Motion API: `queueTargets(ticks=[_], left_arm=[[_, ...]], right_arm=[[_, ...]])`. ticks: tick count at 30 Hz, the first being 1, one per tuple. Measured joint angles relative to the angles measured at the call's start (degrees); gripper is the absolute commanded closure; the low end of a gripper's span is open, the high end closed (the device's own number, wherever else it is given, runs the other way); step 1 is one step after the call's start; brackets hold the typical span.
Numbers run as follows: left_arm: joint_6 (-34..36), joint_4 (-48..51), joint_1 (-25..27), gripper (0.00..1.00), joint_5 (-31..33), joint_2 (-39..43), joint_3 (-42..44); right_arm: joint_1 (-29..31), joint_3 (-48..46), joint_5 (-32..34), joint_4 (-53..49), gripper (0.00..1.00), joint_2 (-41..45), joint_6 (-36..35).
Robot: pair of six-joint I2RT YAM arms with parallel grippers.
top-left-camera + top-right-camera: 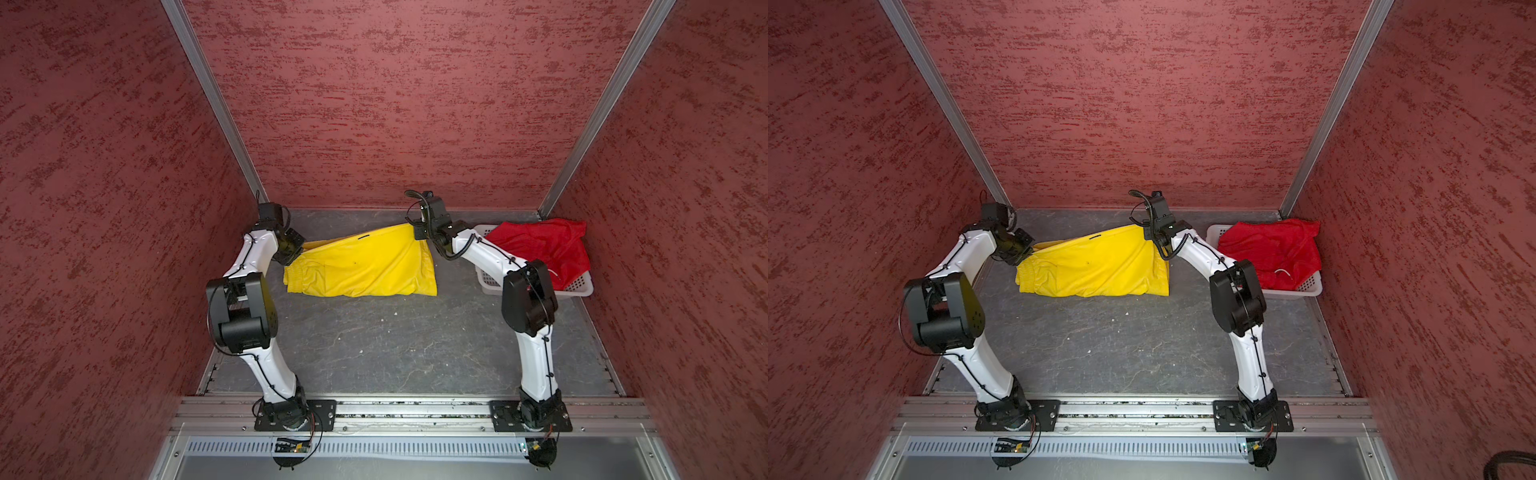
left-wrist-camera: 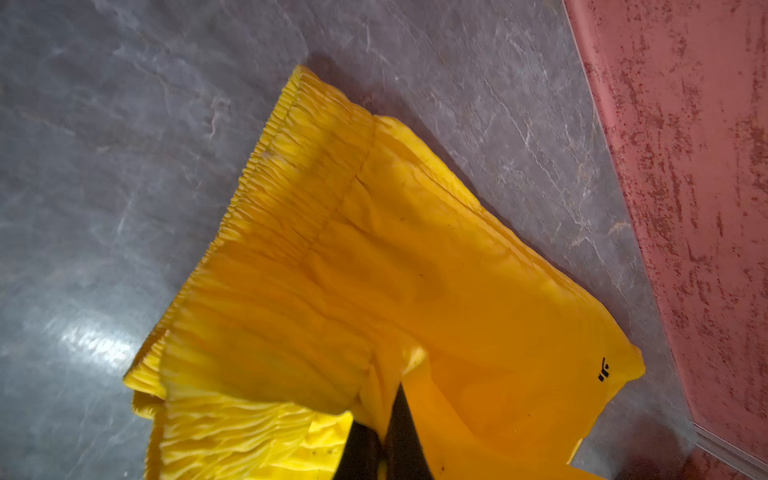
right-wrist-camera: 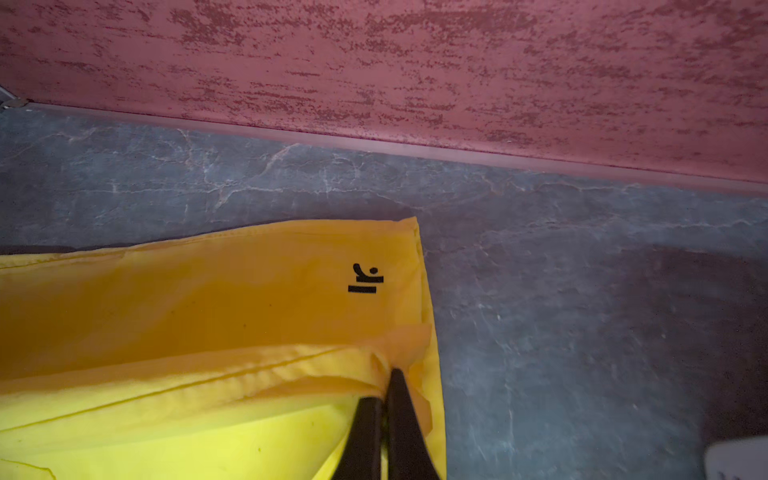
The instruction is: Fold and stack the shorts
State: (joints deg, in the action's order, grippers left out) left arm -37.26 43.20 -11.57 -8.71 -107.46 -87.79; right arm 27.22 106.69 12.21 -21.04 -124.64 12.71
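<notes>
Bright yellow cloth shorts (image 1: 361, 262) lie on the grey marbled counter (image 1: 395, 340), far edge raised. The left jaws pinch cloth beside the elastic waistband, the right jaws a leg hem. Bright red cloth shorts (image 1: 544, 245) lie heaped in the white perforated plastic basket (image 1: 492, 282) at the far right.

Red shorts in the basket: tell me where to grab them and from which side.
Pinch the red shorts from straight above, at the bunched cloth near the pale drawstring: likely the waistband. They lie heaped in the white basket, whose walls block a sideways approach.
</notes>
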Motion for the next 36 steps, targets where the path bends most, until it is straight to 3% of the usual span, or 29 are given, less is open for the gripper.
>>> queueTargets(ticks=[11,20,24,29,32,36], left_arm=[[0.7,2.3,4.1,1.0,9.4,-13.1,-12.7],[2.2,4.1,7.5,1.0,14.7,-15.9,-17.3],[3.0,4.4,9.6,1.0,16.7,-15.9,-16.7],[3.7,3.6,12.1,1.0,17.3,-13.7,-10.2],[3.9,3.5,12.8,1.0,17.2,-10.8,-5.9],[4.3,3.4,13.0,1.0,16.5,-6.1,-3.3]], right_arm=[[-1.6,18.0,0.7,-2.7,1.0,-20.3,0.4],[-2.9,18.8,0.1,-4.3,1.0,-21.8,2.5],[-3.2,3.5,-1.1,0.3,1.0,-14.7,5.6],[-3.5,-18.0,-2.9,3.5,1.0,0.7,10.1],[-3.4,-23.7,-3.2,3.6,1.0,8.0,11.5],[-3.3,-24.6,-3.0,3.4,1.0,16.2,11.9]])
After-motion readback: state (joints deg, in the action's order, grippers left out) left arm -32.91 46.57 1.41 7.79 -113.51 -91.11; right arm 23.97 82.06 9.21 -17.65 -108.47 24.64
